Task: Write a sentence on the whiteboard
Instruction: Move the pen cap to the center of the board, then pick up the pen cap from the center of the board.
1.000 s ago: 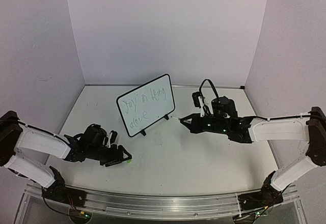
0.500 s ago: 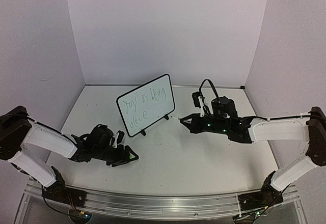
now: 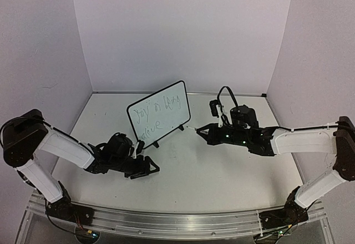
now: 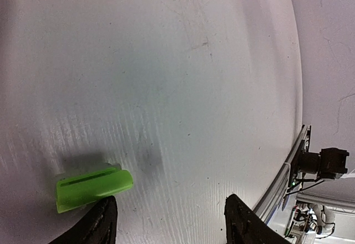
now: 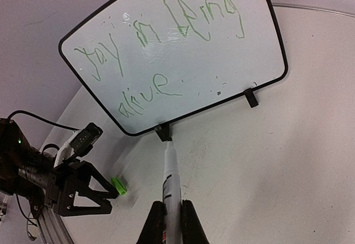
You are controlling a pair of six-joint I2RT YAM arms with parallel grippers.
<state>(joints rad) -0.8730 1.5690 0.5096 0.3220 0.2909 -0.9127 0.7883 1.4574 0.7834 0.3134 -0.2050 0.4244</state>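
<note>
Hovering by the green cap [image 4: 93,188], left jaws apart; right jaws clamp the marker [image 5: 171,172]; sentence [image 5: 158,84] looks done, recapping next.

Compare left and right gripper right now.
Left gripper stands open and empty, a green cap lying beside it; right gripper is shut on the marker. Left gripper faces away from the whiteboard; right gripper aims the marker at its lower edge. Both are black.

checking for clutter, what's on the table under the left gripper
A small bright green plastic cap lies on the white table at one fingertip of the open left gripper. From the top view the gripper hides it.
</note>
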